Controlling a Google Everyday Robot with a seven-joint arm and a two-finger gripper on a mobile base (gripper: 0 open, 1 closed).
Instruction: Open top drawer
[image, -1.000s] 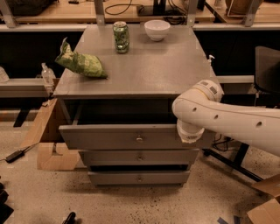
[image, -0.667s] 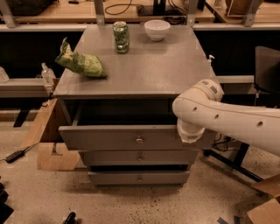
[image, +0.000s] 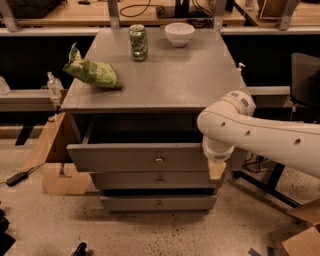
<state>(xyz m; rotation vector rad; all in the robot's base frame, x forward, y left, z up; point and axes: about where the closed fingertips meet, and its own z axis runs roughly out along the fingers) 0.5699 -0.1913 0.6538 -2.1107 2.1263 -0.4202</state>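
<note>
Across the last second the gripper has opened wider. The top drawer (image: 125, 157) juts from the cabinet (image: 170, 80) just as far as it did before, and its knob (image: 159, 160) sits at the same spot. The gripper (image: 216, 169) is where it was, at the right end of the drawer front, under the bend of the white arm (image: 260, 132) (which reaches in from the right along the same line). If the arm or drawer has shifted, the shift is too slight to see.

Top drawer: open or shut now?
Open: the top drawer stands forward of the cabinet, dark gap behind. The gripper is at its right end.
</note>
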